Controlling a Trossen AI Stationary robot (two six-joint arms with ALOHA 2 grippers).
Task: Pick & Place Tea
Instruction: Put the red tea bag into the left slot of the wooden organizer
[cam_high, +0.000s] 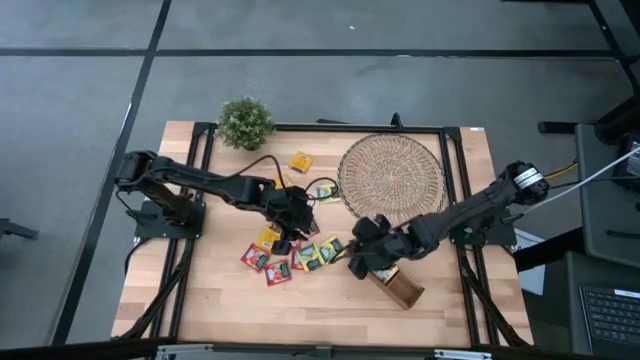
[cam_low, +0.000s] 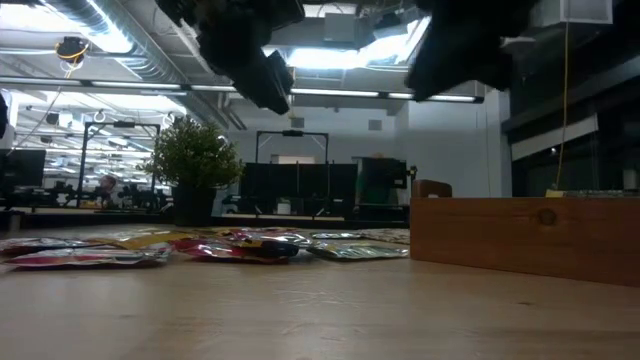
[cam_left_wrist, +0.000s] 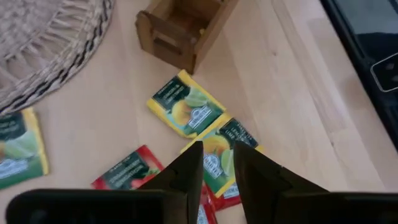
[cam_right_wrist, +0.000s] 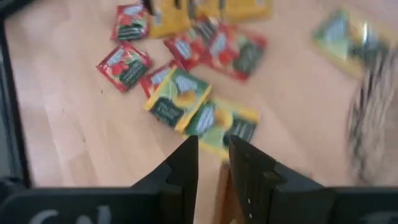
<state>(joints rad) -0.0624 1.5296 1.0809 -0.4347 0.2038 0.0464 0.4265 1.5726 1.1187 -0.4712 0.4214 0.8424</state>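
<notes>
Both tools hang nearly pressed together, pinching nothing: left tool (cam_left_wrist: 217, 163) over the sachets (cam_high: 290, 255), right tool (cam_right_wrist: 212, 158) beside the wooden tray (cam_high: 398, 287). I worry that the overlapping sachets lift in pairs, or that the arms clash.

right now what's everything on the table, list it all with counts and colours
tea sachets: about a dozen or more, yellow, red and green wrappers, most in a loose cluster at the table's middle, a few apart near the mat
woven mat: one, tan, round, far right part of the table
wooden tray: one, brown, long, near edge on the right, partly under the right arm
potted plant: one, green, far left corner
table: one, light wood with a black frame
left gripper: one, dark, over the sachet cluster, slightly open, empty
right gripper: one, dark, over the tray's end beside the sachets, slightly open, empty
</notes>
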